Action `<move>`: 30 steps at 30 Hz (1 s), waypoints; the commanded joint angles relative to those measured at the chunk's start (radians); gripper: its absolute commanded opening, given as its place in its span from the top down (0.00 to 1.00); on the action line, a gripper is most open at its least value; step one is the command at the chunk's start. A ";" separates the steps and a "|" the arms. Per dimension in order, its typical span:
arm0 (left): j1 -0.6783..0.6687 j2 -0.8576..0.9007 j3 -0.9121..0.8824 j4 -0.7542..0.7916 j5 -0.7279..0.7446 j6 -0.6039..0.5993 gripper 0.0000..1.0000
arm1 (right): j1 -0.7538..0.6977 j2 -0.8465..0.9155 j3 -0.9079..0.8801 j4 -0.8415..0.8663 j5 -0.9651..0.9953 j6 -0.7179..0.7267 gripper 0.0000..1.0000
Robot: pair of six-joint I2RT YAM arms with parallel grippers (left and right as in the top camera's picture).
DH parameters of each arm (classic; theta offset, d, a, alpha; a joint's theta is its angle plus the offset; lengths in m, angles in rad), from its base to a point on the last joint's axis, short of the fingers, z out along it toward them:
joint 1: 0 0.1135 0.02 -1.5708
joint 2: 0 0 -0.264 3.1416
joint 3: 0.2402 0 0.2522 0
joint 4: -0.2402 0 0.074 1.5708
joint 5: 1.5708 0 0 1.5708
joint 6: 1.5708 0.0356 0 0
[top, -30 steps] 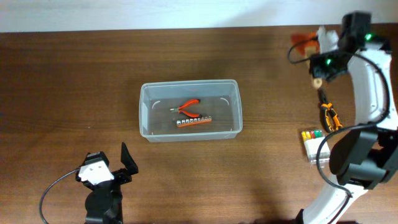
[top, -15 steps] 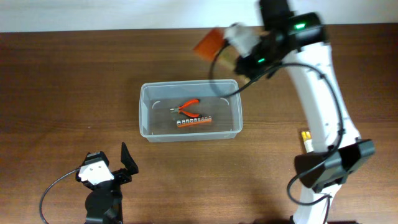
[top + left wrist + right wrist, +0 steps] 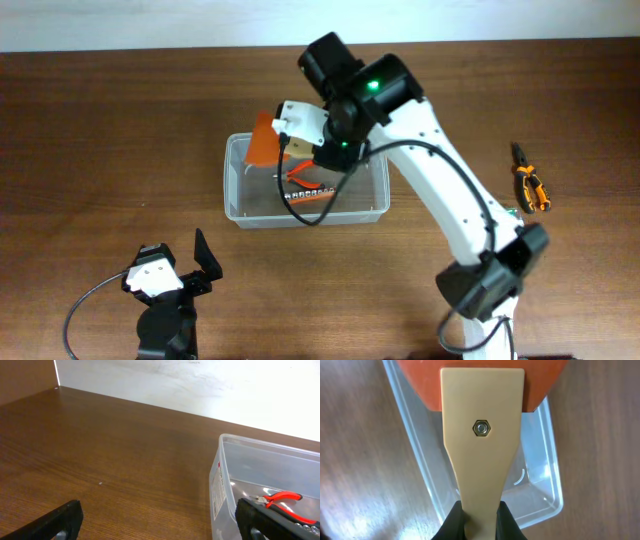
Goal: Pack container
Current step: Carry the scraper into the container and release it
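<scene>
Overhead, I saw my right end effector (image 3: 300,140) hanging over the far side of the container (image 3: 232,205), which sat near the middle of the tabletop (image 3: 100,150). My right wrist view showed its two fingers pinched on the narrow tan handle of a scraper (image 3: 482,460), the orange blade pointing away from me across the container (image 3: 542,485) rim. I could not tell how high above the rim the blade was. Inside the container lay red pliers (image 3: 305,175) and, just beside them, a row of sockets (image 3: 312,196). Orange pliers (image 3: 528,185) lay well apart on the tabletop to my right. My left end effector (image 3: 180,270) rested near the front edge, holding nothing, and the left wrist view showed its fingers spread wide, with the container (image 3: 220,495) wall off to one side. I judged the container to be light, thin-walled and somewhat flexible, with smooth sides that would slip under a pinch. If it needed steadying or shifting, I thought the stiffer rim on a short end would give the surest hold.
</scene>
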 commanded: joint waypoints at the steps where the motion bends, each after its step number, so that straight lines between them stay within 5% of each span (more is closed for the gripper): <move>1: -0.003 -0.006 -0.003 -0.002 -0.003 0.009 0.01 | 0.002 0.084 0.006 0.002 0.022 -0.024 0.96; 22: -0.003 -0.006 -0.003 -0.002 -0.003 0.009 0.01 | 0.003 0.222 -0.086 -0.011 -0.098 -0.025 0.96; 30: -0.003 -0.006 -0.003 -0.002 -0.003 0.009 0.01 | 0.002 0.219 -0.134 -0.006 -0.125 0.002 0.51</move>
